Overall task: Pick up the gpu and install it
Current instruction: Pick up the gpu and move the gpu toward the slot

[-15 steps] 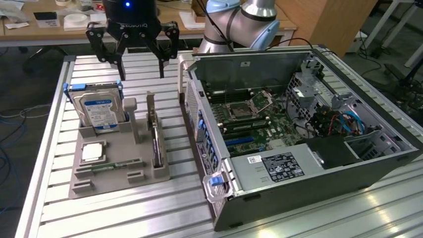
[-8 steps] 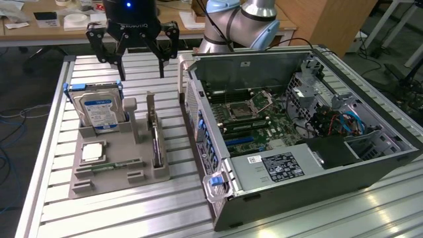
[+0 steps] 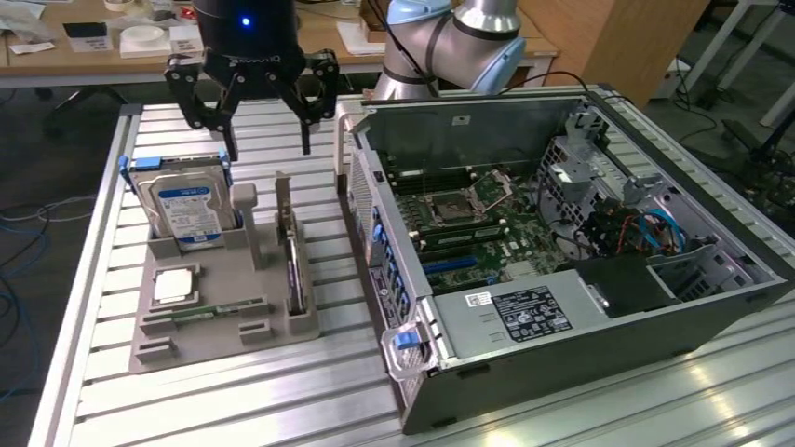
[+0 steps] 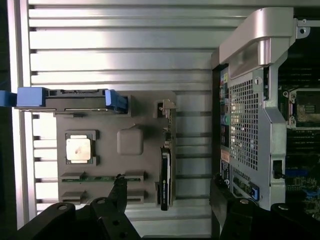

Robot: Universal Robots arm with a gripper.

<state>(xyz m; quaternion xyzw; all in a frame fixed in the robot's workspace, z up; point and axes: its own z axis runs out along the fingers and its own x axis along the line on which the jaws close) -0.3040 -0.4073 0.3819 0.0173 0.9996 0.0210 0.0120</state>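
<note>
You have a slatted metal table carrying two things directly: an open computer case lying on its side, and a grey parts tray near the case, on the exterior view's left, not touching it.

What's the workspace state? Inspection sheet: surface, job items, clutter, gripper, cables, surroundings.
Surface: slatted metal table carrying the grey parts tray beside the open PC case.
Job's things: gpu standing on edge in a tray slot, not held.
Clutter: hard drive upright in the tray; CPU lying flat, memory stick standing on edge.
Grippers: gripper open, empty, above the tray, fingers either side of the gpu in the wrist view.
Cables: blue cables inside the case; floor cables.
Surroundings: wooden desk behind.
</note>
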